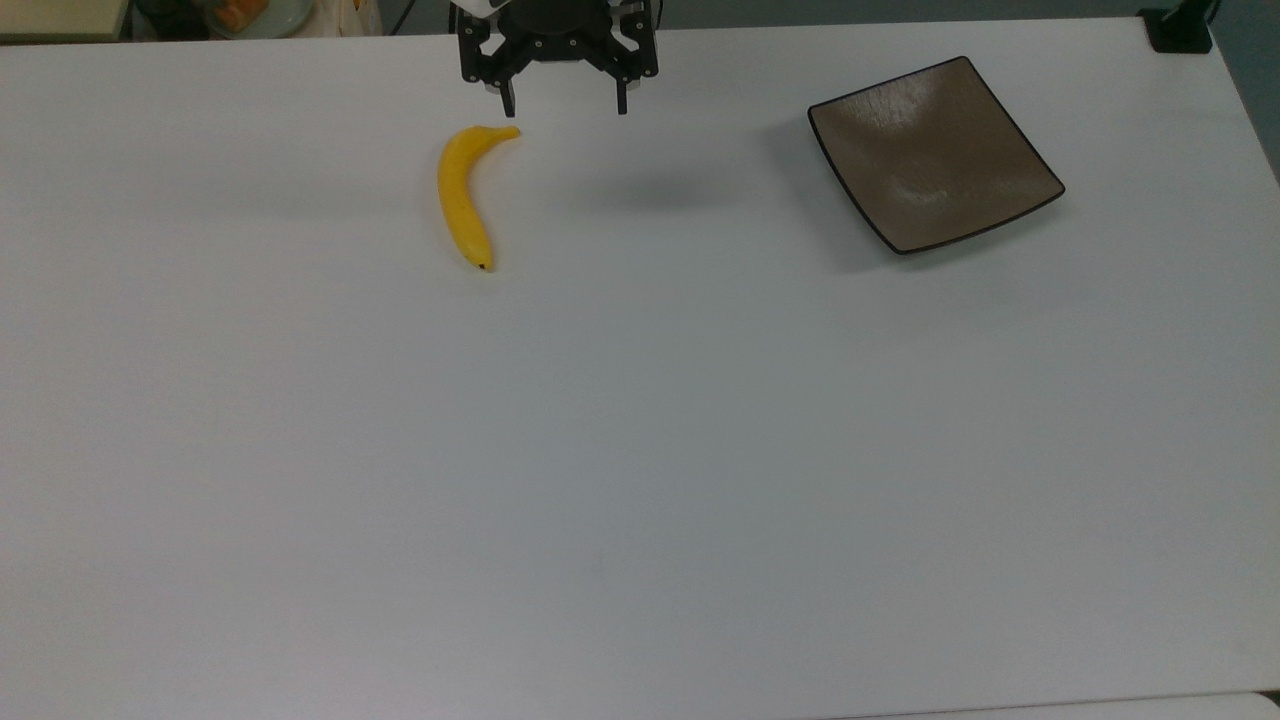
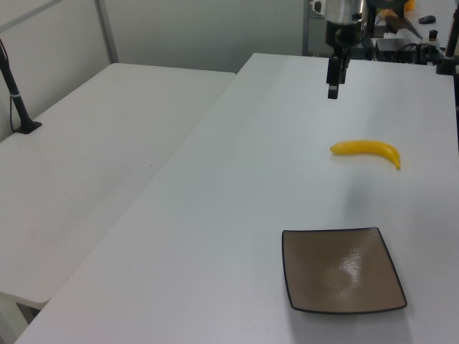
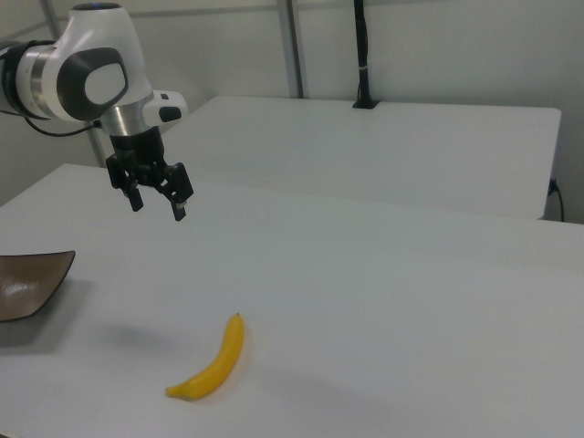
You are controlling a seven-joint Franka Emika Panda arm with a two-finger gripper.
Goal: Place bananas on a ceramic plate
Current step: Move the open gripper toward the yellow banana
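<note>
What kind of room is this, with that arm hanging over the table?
Most likely a robotics lab or test room. A robot arm's open gripper hangs above a bare white table laid with just a banana and a ceramic plate, with cables and equipment crowding the far end.

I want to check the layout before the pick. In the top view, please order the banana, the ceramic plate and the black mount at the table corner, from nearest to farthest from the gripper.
Measured from the gripper, open above the table:
1. The banana, just to the top view's lower left.
2. The ceramic plate, to the top view's right.
3. The black mount, at the top view's far right corner.
</note>
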